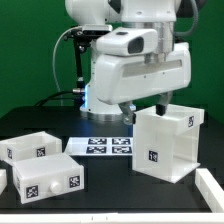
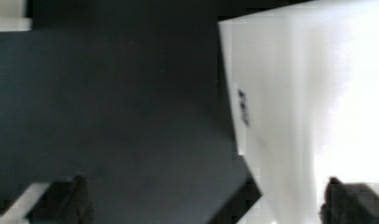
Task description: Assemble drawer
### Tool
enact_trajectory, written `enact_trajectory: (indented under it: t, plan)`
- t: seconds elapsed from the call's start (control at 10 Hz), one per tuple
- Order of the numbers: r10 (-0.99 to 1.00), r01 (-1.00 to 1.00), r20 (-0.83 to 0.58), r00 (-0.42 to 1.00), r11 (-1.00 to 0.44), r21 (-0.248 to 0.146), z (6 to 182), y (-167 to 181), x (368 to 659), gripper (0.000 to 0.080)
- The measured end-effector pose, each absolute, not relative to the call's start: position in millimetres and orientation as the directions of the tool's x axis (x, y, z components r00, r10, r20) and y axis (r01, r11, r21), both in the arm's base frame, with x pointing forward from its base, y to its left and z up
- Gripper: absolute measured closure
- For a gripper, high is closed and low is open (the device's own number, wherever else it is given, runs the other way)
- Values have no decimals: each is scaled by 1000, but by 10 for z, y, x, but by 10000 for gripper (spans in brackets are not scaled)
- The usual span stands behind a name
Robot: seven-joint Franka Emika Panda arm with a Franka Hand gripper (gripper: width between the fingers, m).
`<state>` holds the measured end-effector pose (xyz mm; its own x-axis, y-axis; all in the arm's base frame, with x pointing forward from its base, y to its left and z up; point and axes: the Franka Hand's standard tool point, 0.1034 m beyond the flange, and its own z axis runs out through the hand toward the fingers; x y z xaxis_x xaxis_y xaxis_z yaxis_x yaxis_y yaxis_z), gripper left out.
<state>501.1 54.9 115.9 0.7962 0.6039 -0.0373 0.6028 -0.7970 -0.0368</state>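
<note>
The drawer's large white housing (image 1: 165, 142) stands on the table at the exterior view's right, with a tag on its front. Two smaller white boxes lie at the exterior view's left: an open one (image 1: 34, 148) and a knobbed one (image 1: 49, 181) in front of it. My gripper (image 1: 147, 108) hangs just above the housing's top edge, right of the exterior view's centre, jaws wide open and empty. In the wrist view the gripper (image 2: 207, 200) straddles an edge of the housing (image 2: 310, 100). One finger (image 2: 355, 200) is over the white wall, and the other is over the dark table.
The marker board (image 1: 106, 147) lies flat between the boxes and the housing. Another white part (image 1: 210, 190) shows at the exterior view's lower right edge. A white patch (image 2: 6, 14) sits in a corner of the wrist view. The robot's base stands behind.
</note>
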Motion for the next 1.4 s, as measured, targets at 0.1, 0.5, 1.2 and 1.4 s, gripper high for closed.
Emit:
enact_trajectory:
  t: [0.1,0.5,1.2,1.4]
  plan:
    - [603,602,-40,797,-798,-39,1144,616,4997,151]
    - [599,599,-28,800,-801,-31,1026,651,4991,151]
    - [599,599,-29,800,-800,-32,1023,653,4990,767]
    - [598,597,-28,801,-802,-31,1024,641,4991,767]
